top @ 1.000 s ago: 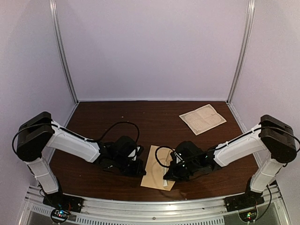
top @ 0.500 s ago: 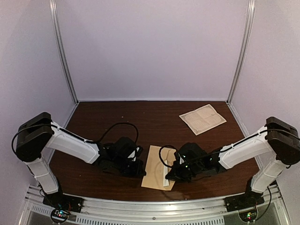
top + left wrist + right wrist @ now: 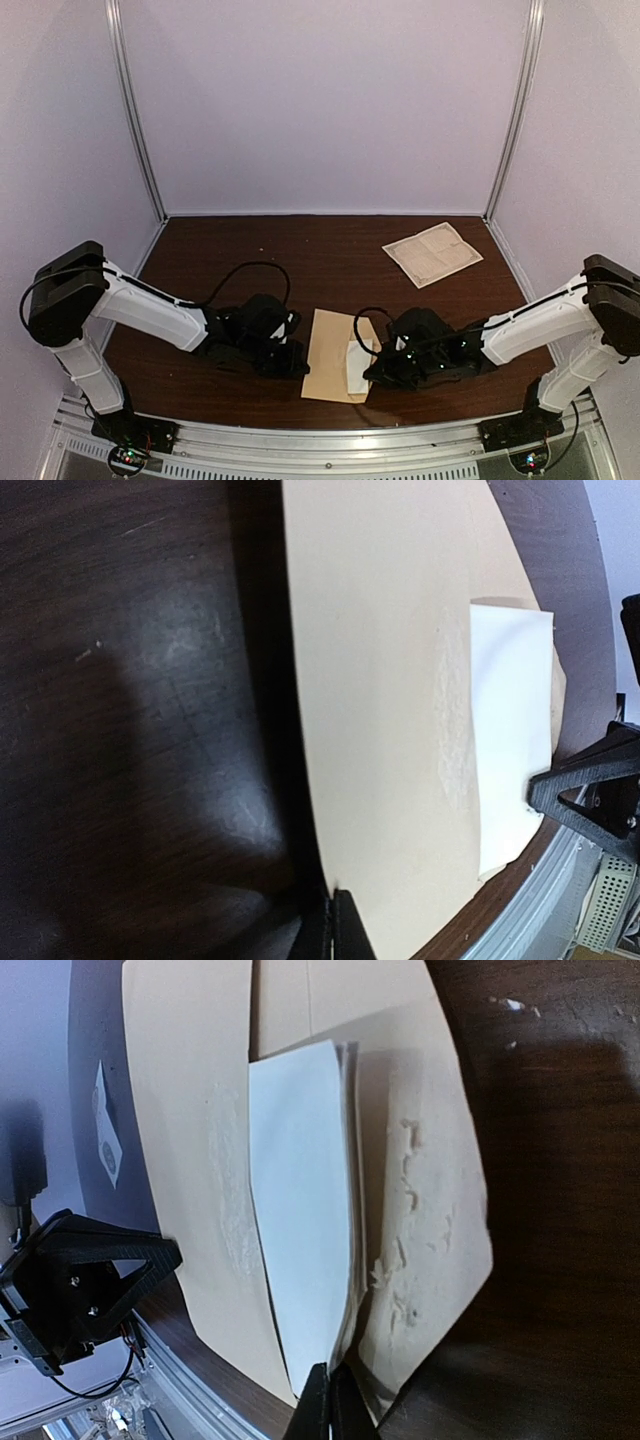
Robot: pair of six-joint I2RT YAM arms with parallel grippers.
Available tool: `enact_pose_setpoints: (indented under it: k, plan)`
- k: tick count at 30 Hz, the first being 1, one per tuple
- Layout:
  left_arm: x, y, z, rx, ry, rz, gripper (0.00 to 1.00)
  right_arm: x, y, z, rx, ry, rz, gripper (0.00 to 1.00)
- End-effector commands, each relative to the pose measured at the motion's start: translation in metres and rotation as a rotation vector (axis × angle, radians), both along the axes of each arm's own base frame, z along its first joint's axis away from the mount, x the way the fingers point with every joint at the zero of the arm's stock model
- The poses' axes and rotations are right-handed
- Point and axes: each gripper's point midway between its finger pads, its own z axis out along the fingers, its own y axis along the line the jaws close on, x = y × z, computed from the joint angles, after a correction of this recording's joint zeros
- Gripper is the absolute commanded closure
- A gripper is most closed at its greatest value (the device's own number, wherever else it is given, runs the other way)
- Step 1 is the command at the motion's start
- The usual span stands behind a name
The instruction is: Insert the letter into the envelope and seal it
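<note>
Drawn back toward 3 o'clock since a second ago, the right gripper [image 3: 330, 1390] is seen pressed together on the near edge of the white letter [image 3: 300, 1190]. The letter is laid across the 3 o'clock side of the tan envelope [image 3: 328, 350], which is spread flat near the table's [image 3: 230, 260] 6 o'clock edge. The envelope's 9 o'clock edge is pinched by the left gripper [image 3: 332, 910].

Pale creased sheet [image 3: 432, 253] flat at the far right of the dark wooden table [image 3: 250, 250]
</note>
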Motion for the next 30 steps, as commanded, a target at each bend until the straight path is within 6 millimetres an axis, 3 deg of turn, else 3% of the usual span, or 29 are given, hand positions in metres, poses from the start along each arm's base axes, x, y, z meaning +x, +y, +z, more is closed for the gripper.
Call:
enact_pose_setpoints:
  k: [1,13,19,22,27,30]
  plan:
    - [0.001,-0.003,0.008,-0.035,-0.020,0.007,1.00,0.003,-0.001,0.005,0.024,-0.022,-0.023,1.00]
    - [-0.008,-0.017,0.005,-0.073,0.002,-0.078,1.00,0.006,0.032,0.006,0.038,-0.057,0.111,1.00]
    - [-0.008,-0.014,0.004,-0.063,0.002,-0.075,1.00,0.008,0.034,0.007,0.024,-0.069,0.123,1.00]
    - [-0.004,-0.010,0.006,-0.045,-0.018,-0.062,1.00,0.008,0.029,0.012,0.014,-0.076,0.117,0.85]
    - [0.001,-0.006,0.021,-0.031,-0.062,-0.050,0.80,0.010,0.016,0.030,-0.033,-0.112,0.109,0.68]
    - [0.006,-0.005,0.031,-0.025,-0.093,-0.041,0.73,0.011,0.006,0.037,-0.088,-0.133,0.108,0.63]
